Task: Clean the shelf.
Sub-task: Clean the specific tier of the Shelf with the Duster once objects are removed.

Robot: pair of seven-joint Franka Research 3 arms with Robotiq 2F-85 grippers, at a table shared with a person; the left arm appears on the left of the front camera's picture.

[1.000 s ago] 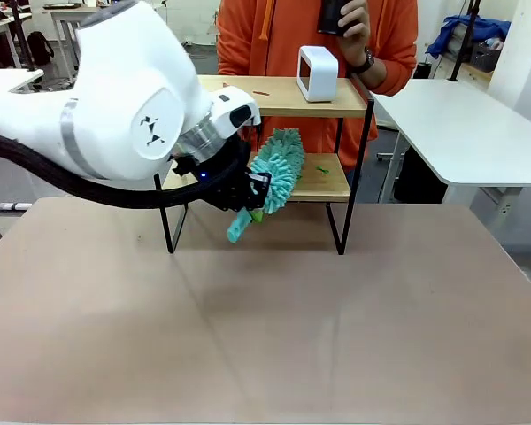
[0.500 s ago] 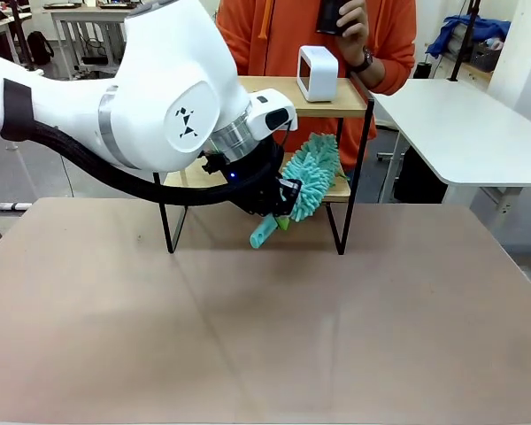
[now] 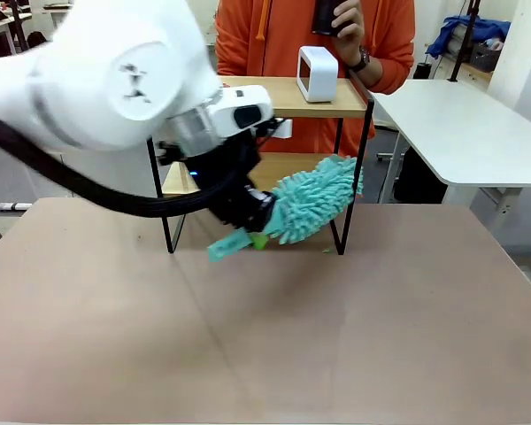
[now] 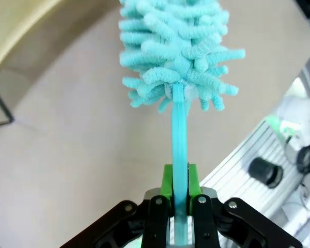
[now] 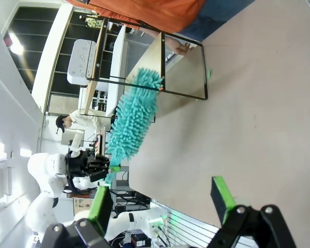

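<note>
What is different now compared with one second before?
The left pincer, shut on the duster, swept it rightward along the lower board of the shelf; a green scrap now lies on the table. The shelf and the white box stayed put.

Right end effector (image 5: 163,201) at 6 o'clock, jaws wide, nothing between the green pads (image 5: 222,199). Teal duster (image 5: 130,120) ran from 9 toward 12 o'clock above the table (image 5: 248,129), with its head tip just beside the shelf (image 5: 147,57) frame. Handle was clamped in the left end effector (image 5: 108,167). White box (image 5: 85,54) stood on the shelf's top board. Small green scrap (image 5: 208,74) lay on the table at 1 o'clock.
</note>
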